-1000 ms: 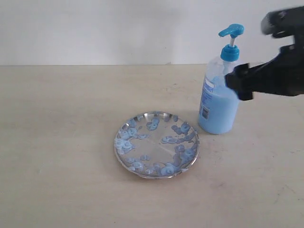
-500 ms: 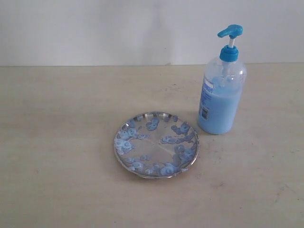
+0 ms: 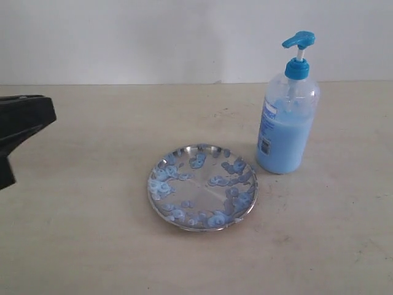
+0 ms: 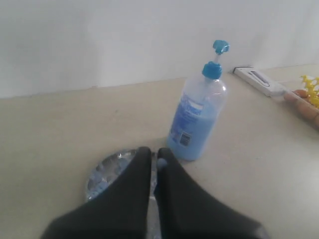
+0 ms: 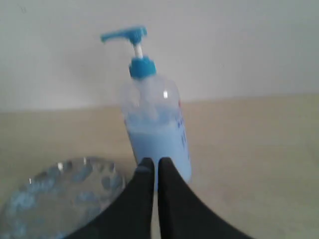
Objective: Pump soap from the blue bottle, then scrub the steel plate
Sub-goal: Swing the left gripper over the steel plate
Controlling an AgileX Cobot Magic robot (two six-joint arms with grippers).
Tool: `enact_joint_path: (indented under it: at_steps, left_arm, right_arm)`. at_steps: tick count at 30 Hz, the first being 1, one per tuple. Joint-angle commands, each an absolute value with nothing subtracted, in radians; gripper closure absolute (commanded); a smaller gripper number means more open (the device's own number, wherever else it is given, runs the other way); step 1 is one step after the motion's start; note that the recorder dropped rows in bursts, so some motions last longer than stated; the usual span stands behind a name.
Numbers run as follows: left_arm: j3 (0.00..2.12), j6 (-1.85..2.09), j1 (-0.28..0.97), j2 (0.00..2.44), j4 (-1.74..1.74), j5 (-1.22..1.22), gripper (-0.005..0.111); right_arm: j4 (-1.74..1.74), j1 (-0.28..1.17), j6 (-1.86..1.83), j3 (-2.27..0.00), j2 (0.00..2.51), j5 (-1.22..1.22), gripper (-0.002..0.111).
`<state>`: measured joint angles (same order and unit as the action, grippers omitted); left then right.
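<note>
The blue bottle [image 3: 287, 117] stands upright at the right, pump head up, half full of pale blue soap [image 3: 282, 144]. The steel plate [image 3: 201, 187] lies to its left on the table, dotted with curly blue blobs. My left gripper [image 3: 37, 117] shows as a dark shape at the far left edge, well apart from the plate. From the left wrist, its gripper [image 4: 154, 154] is shut and empty to the left of the plate [image 4: 107, 167], with the bottle [image 4: 197, 119] beyond. The right gripper [image 5: 154, 164] is shut and empty, facing the bottle [image 5: 154, 124] with the plate [image 5: 55, 191] beside it. It is outside the exterior view.
A beige table [image 3: 92, 246] carries everything, with a white wall behind. In the left wrist view a white flat object [image 4: 259, 78] and something yellow [image 4: 311, 85] lie far off past the bottle.
The right arm, beside the bottle one second ago, has pulled out of the exterior view. The left gripper has come in at the left edge. The bottle and plate stay in place.
</note>
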<state>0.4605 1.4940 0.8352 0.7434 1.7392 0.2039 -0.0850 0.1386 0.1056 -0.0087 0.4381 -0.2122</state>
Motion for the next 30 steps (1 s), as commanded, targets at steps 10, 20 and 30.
enact_joint_path:
  at_steps: [10,20,30]
  left_arm:
    - [0.875,1.376,0.67,1.518,1.744,-0.105,0.103]
    - [0.969,0.637,0.515,1.652,1.066,-0.894,0.103]
    - [1.703,0.273,0.499,2.084,0.417,-1.189,0.103]
  right_arm:
    - [-0.095,0.139,0.444,0.0,0.52,0.094,0.109]
    - [-0.095,0.139,0.444,0.0,0.52,0.094,0.109]
    - [-0.095,0.139,0.444,0.0,0.52,0.094,0.109]
